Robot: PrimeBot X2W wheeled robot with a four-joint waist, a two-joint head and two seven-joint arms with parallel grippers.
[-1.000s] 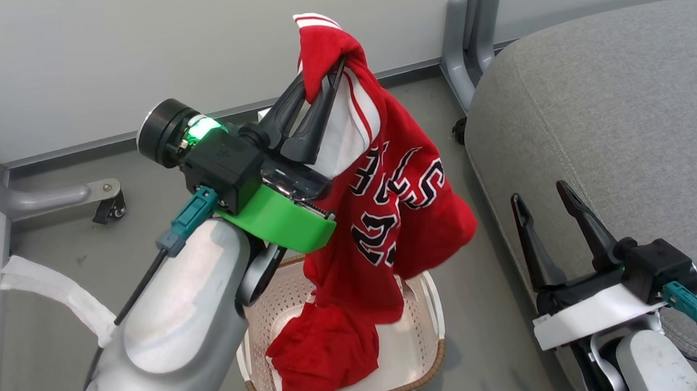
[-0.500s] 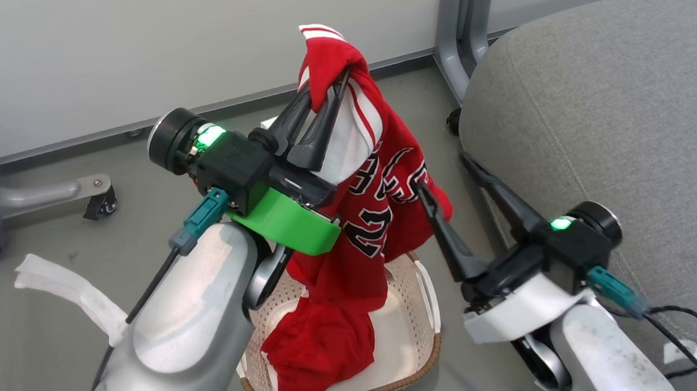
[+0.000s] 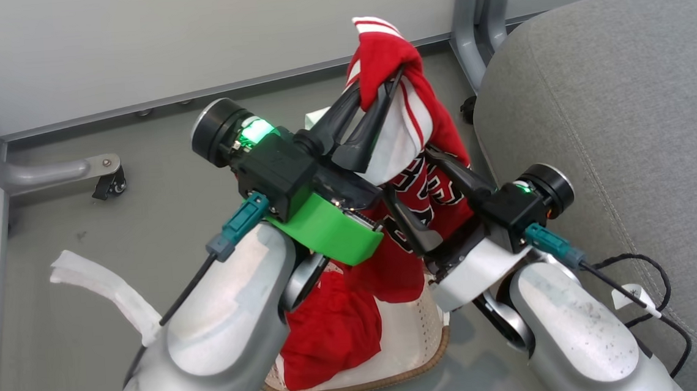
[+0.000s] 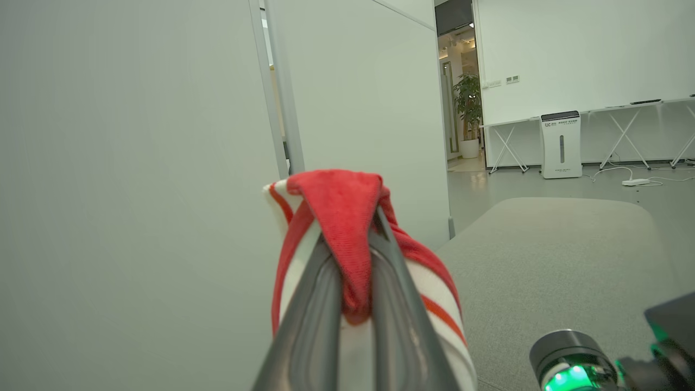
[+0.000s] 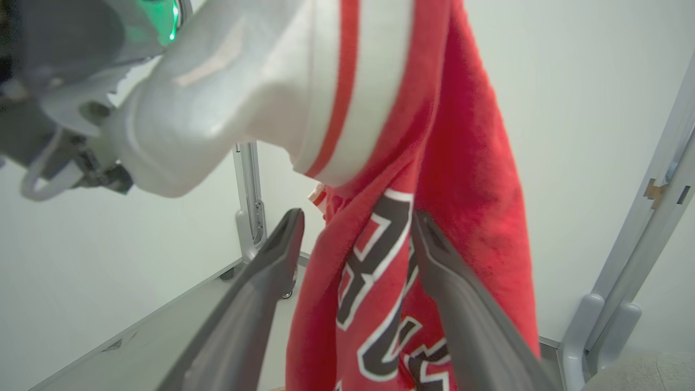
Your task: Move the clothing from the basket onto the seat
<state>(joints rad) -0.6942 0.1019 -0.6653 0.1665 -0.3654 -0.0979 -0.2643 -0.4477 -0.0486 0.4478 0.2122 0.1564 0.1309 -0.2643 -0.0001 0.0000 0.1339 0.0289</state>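
Observation:
My left gripper [image 3: 390,85] is shut on the collar end of the red-and-white striped jersey [image 3: 430,180], holding it high above the basket [image 3: 398,376]. In the left wrist view the left gripper [image 4: 355,260] pinches a red fold of the jersey [image 4: 339,201]. My right gripper [image 3: 411,176] stands open, one finger on each side of the hanging jersey at the numerals. In the right wrist view the right gripper [image 5: 358,217] has the jersey [image 5: 461,163] between its spread fingers. The red shorts [image 3: 333,331] lie in the basket. The grey seat [image 3: 612,109] is at the right.
A white cloth strip [image 3: 103,286] hangs from the left arm's cable. A grey frame leg with a caster [image 3: 108,181] stands at the back left, and a grey post [image 3: 483,20] stands by the seat's corner. A black cable [image 3: 637,286] trails over the seat's edge.
My right gripper has risen from beside the seat and swung left until its open fingers straddle the jersey. The left gripper still holds the jersey up. The head camera has shifted.

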